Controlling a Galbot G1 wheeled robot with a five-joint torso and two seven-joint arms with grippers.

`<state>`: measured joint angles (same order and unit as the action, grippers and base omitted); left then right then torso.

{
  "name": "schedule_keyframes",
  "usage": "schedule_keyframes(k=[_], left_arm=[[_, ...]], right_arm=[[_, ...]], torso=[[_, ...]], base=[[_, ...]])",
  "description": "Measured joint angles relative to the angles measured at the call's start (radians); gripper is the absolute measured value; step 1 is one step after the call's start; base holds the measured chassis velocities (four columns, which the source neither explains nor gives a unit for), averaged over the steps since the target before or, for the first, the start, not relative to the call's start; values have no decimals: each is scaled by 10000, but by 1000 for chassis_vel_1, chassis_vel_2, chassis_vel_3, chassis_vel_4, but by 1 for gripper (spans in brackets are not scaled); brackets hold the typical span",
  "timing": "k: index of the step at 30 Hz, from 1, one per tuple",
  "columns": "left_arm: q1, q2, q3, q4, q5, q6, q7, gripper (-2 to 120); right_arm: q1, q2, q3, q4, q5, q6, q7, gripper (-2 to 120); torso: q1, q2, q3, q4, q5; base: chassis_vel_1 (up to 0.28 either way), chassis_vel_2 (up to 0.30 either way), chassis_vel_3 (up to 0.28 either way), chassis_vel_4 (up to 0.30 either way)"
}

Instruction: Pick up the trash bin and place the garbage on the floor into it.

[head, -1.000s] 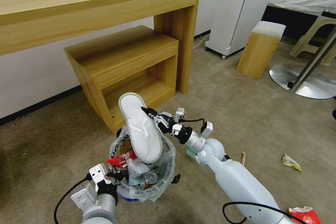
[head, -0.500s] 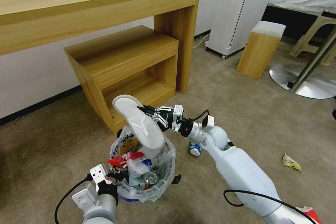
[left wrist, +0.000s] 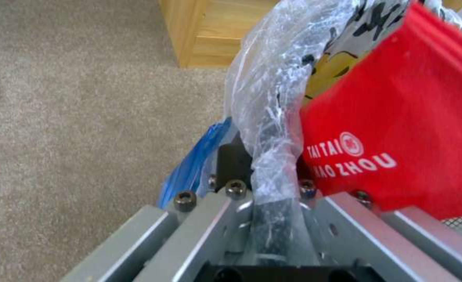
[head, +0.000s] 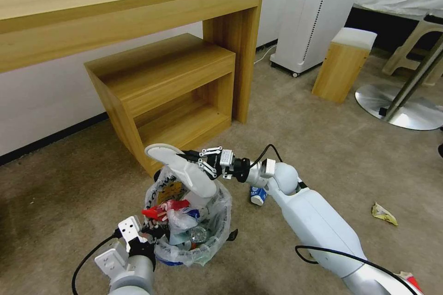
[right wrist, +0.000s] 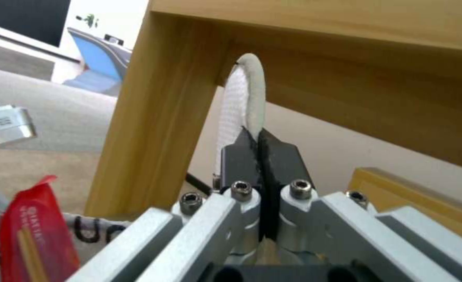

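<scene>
The trash bin, dark with a blue base and a clear printed liner, is full of wrappers and crushed bottles. My left gripper is shut on its near rim; the left wrist view shows the fingers clamped over the bagged rim, next to a red wrapper. My right gripper is shut on the edge of a white slipper, which is tilted with its lower end inside the bin. The right wrist view shows the slipper edge-on between the shut fingers. A blue-white cup, a yellow crumple and a red wrapper lie on the carpet.
A low wooden shelf unit stands just behind the bin, under a long wooden desk. A white appliance, a wooden stool and a chrome table base stand to the right. Open carpet lies between them.
My right gripper has moved down and to the left with the slipper, laying it flatter over the bin. The blue-white cup has come into view behind the arm. The left gripper and the bin have stayed put.
</scene>
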<state>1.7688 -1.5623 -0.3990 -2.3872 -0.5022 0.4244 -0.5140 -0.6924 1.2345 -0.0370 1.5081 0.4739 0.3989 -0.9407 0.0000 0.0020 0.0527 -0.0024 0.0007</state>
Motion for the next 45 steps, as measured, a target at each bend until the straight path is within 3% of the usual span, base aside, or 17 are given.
schedule_keyframes(k=[3, 5, 6, 12, 15, 17, 18, 25, 27, 29, 30, 31, 33, 35, 36, 41, 45], left_arm=[[0, 12, -8, -27, -4, 4, 1, 0], [0, 12, -9, -28, -5, 4, 1, 0], [0, 29, -37, -36, -16, 11, 2, 0], [-4, 66, -108, -85, -57, 32, 2, 0], [-4, 91, -144, -122, -102, 44, 2, 0], [-4, 92, -145, -123, -103, 44, 2, 0], [-12, 96, -169, -128, -126, 48, 2, 0], [-152, 145, -402, -129, -350, 84, 8, 0], [-323, 212, -620, -130, -511, 174, -7, 0], [-349, 223, -656, -130, -516, 197, -25, 0], [-401, 261, -729, -157, -561, 352, -122, 0], [-401, 261, -729, -157, -561, 352, -122, 0], [-453, 406, -840, -252, -1051, 946, -451, 0], [-461, 438, -856, -269, -1185, 1047, -508, 0], [-519, 531, -934, -354, -1676, 1306, -670, 0], [-619, 632, -1034, -467, -2410, 1569, -842, 0], [-801, 740, -1205, -530, -3329, 1914, -1236, 0]], right_arm=[[-44, -65, 26, 65, 214, -215, -278, 10], [-44, -65, 26, 65, 214, -215, -278, 10], [-88, -107, 34, 87, 303, -290, -439, 21], [-193, -232, 103, 154, 447, -588, -987, 37], [-230, -333, 145, 162, 478, -642, -1064, 53], [-230, -335, 146, 163, 483, -644, -1064, 55], [-270, -364, 178, 238, 632, -696, -947, 64], [-893, -498, 392, 838, 2033, -897, 1362, 83], [-1613, -657, 1073, 1254, 3169, -1093, 2709, 97], [-1744, -688, 1219, 1312, 3260, -1129, 2932, 97], [-2208, -755, 1812, 1573, 3303, -1437, 3825, 100], [-2208, -755, 1812, 1573, 3303, -1437, 3825, 100], [-3043, -803, 2902, 2147, 2487, -2144, 5762, 100], [-3212, -795, 3119, 2237, 2292, -2221, 6073, 100], [-3730, -767, 3694, 2567, 1730, -2437, 6883, 100], [-4661, -690, 4560, 3200, 872, -2933, 7891, 100], [-6493, -239, 6125, 4667, -568, -4109, 8776, 100]], torso=[[0, 0, 0, 0, 0], [0, 0, 0, 0, 0], [0, 0, 0, 0, 0], [0, 0, 0, 0, 0], [0, 0, 0, 0, 0], [0, 0, 0, 0, 0], [0, 0, 0, 0, 0], [0, 0, 0, 2, 0], [0, 0, 0, 0, 1], [0, 0, 0, 0, 0], [0, 0, -1, -3, 2], [0, 0, -1, -3, 2], [0, 0, 0, -2, 0], [0, 0, 0, -2, -1], [0, 0, -1, -1, 3], [-1, 2, -2, 1, 1], [0, 2, -1, -1, 0]], base=[[0, 0, 0, 0], [0, 0, 0, 0], [0, 0, 0, 0], [0, 0, 0, 0], [0, 0, 0, 0], [0, 0, 0, 0], [0, 0, 0, 0], [0, 0, 0, 0], [0, 0, 0, 0], [0, 0, 0, 0], [0, 0, 0, 0], [0, 0, 0, 0], [0, 0, 0, 0], [0, 0, 0, 0], [0, 0, 0, 0], [0, 0, 0, 0], [0, 0, 0, 0]])
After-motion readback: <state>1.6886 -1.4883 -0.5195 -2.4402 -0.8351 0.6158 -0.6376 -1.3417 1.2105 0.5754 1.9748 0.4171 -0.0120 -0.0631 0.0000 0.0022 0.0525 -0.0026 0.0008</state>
